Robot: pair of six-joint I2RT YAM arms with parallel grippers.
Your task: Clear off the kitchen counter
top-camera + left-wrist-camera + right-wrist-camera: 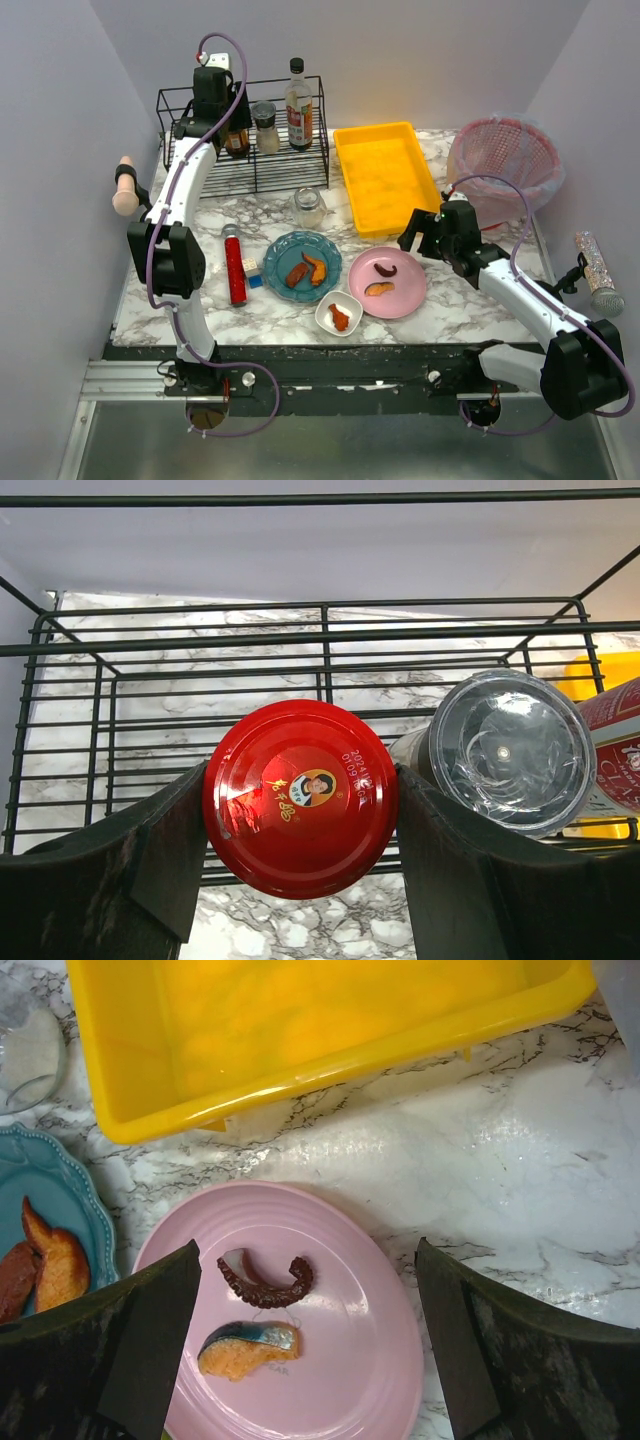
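The kitchen counter (455, 300) is white marble. My left gripper (216, 108) (300, 810) reaches into the black wire rack (250, 168) at the back left and is opening to let go of a red-lidded jar (300, 795); the lid is still between its fingers. My right gripper (415, 236) (310, 1340) hangs open over a pink plate (400, 295) (360, 1380) holding an octopus piece (265, 1282) and a salmon piece (248, 1347). Nothing is between its fingers.
In the rack stand a clear-lidded shaker (510, 750) and a sauce bottle (298, 105). On the counter are a blue plate (285, 250) with food, a small white bowl (326, 316), a red tube (235, 265), a glass jar (309, 207), a yellow tray (385, 175) and a pink basket (505, 160).
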